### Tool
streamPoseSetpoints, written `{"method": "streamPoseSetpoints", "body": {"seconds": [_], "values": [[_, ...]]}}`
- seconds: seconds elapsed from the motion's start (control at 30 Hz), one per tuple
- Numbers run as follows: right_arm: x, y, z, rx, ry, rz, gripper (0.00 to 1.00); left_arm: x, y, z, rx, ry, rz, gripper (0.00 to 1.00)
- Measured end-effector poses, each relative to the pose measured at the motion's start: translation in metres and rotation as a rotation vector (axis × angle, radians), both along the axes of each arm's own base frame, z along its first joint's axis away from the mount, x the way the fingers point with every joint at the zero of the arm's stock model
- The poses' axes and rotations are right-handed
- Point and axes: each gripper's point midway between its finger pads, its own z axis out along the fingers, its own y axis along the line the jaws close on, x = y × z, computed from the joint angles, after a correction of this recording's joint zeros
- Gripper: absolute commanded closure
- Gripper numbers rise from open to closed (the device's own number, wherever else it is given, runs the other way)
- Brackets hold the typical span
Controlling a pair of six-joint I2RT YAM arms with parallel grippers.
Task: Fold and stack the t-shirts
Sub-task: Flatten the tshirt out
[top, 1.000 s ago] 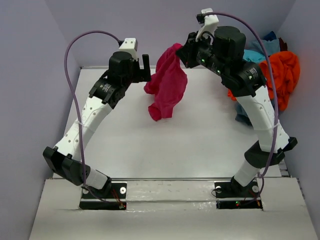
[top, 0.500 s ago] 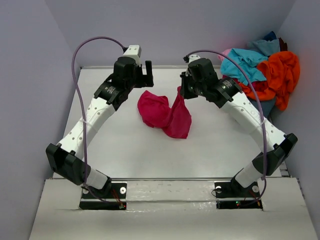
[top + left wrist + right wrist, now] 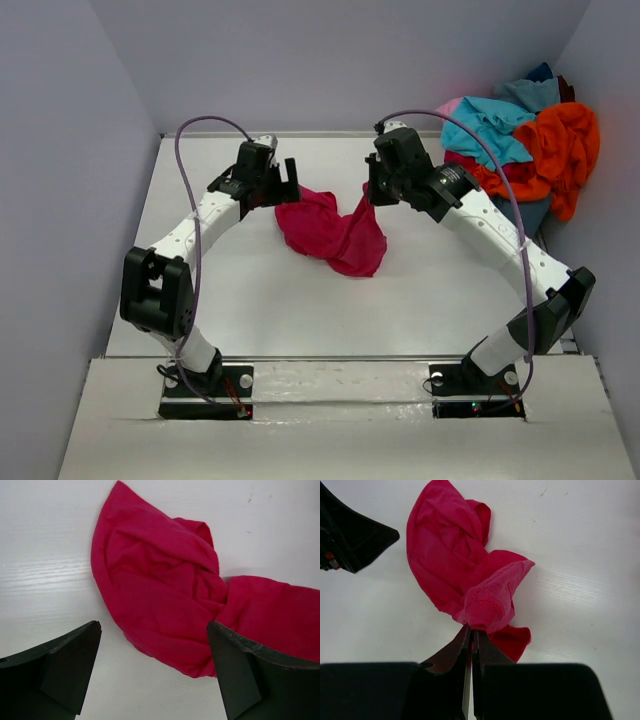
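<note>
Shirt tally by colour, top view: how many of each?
crimson shirt: 2
orange shirt: 1
turquoise shirt: 1
pink shirt: 1
dark blue shirt: 1
grey-blue shirt: 1
Total: at least 7 seen. All but one crimson shirt are tangled together, so more may be hidden.

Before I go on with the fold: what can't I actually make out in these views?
- The crimson t-shirt, all views: bunched and twisted, collar and sleeves cannot be told apart.
- Left wrist view: its right part runs off the frame edge and behind a finger of the left pincer.
- Top view: tips of the right pincer cannot be picked out against its dark body.
- The pile of t-shirts, top view: overlapping, so their number is unclear.
</note>
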Motion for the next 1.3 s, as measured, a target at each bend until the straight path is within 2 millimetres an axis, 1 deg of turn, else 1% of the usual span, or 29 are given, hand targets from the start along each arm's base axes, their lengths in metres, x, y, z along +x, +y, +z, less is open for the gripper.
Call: {"method": "streamPoseSetpoints", "body": {"seconds": [0.07,0.13,0.2,0.27,0.43,0.57,0.6,0.67,0.73,0.97,1.07,1.2,1.3], "values": [[-0.002,-0.003,-0.007,-0.008,0.016,-0.013,0.93,0.004,0.015,-0.013,-0.024,0.039,0.034,0.01],[-0.003,-0.004,-0.010,-0.011,0.022,-0.020,0.93,0.012,0.030,-0.018,-0.030,0.049,0.072,0.01],[-0.005,-0.007,-0.011,-0.012,0.024,-0.025,0.93,0.016,0.035,-0.020,-0.032,0.053,0.083,0.01],[-0.005,-0.007,-0.010,-0.010,0.021,-0.027,0.93,0.020,0.034,-0.024,-0.045,0.066,0.073,0.01],[-0.005,-0.008,-0.011,-0.007,0.023,-0.035,0.93,0.033,0.021,-0.040,-0.086,0.096,0.027,0.01],[-0.005,-0.007,-0.011,-0.001,0.027,-0.042,0.93,0.035,0.010,-0.057,-0.146,0.145,-0.031,0.01],[-0.005,-0.007,-0.012,0.001,0.029,-0.043,0.93,0.035,0.008,-0.058,-0.157,0.150,-0.041,0.01],[-0.005,-0.007,-0.013,0.001,0.032,-0.045,0.93,0.035,0.007,-0.057,-0.172,0.143,-0.052,0.01],[-0.005,-0.006,-0.013,0.002,0.032,-0.046,0.93,0.038,0.008,-0.049,-0.185,0.116,-0.056,0.01],[-0.005,-0.006,-0.021,-0.008,0.045,-0.046,0.93,0.039,0.009,-0.026,-0.211,0.064,-0.070,0.01],[-0.004,-0.006,-0.022,-0.009,0.046,-0.046,0.93,0.040,0.012,-0.027,-0.201,0.064,-0.058,0.01],[-0.004,-0.006,-0.022,-0.011,0.047,-0.046,0.93,0.045,0.026,-0.032,-0.164,0.070,0.023,0.01],[-0.003,-0.006,-0.023,-0.015,0.047,-0.048,0.93,0.048,0.040,-0.031,-0.161,0.073,0.089,0.01]]}}
